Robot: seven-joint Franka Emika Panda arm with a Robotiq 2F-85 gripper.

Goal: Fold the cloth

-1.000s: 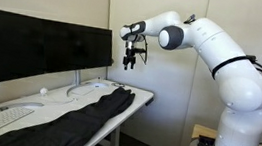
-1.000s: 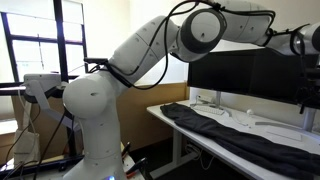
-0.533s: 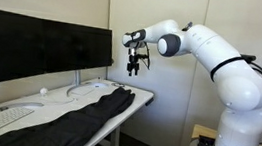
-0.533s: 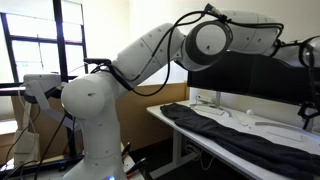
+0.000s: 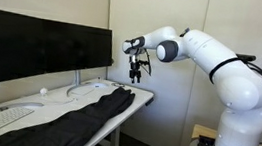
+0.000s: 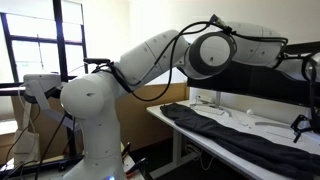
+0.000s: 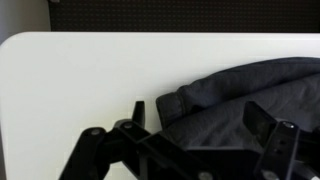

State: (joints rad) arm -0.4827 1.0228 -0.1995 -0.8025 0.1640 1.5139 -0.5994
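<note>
Matt dark woven cloth (image 7: 240,95) lies on a smooth white desk (image 7: 70,90).

Your arm (image 5: 218,62) stands on base, elbow high, forearm reaching out sideways at shoulder level. Wrist bent down. Your gripper (image 5: 136,77) points straight down and hangs in air, touching nothing. In wrist view both fingers (image 7: 136,113) spread wide, jaws apart with nothing clamped.

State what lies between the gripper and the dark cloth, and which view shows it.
Nothing: only air separates the gripper from the cloth below, seen in an exterior view.
</note>
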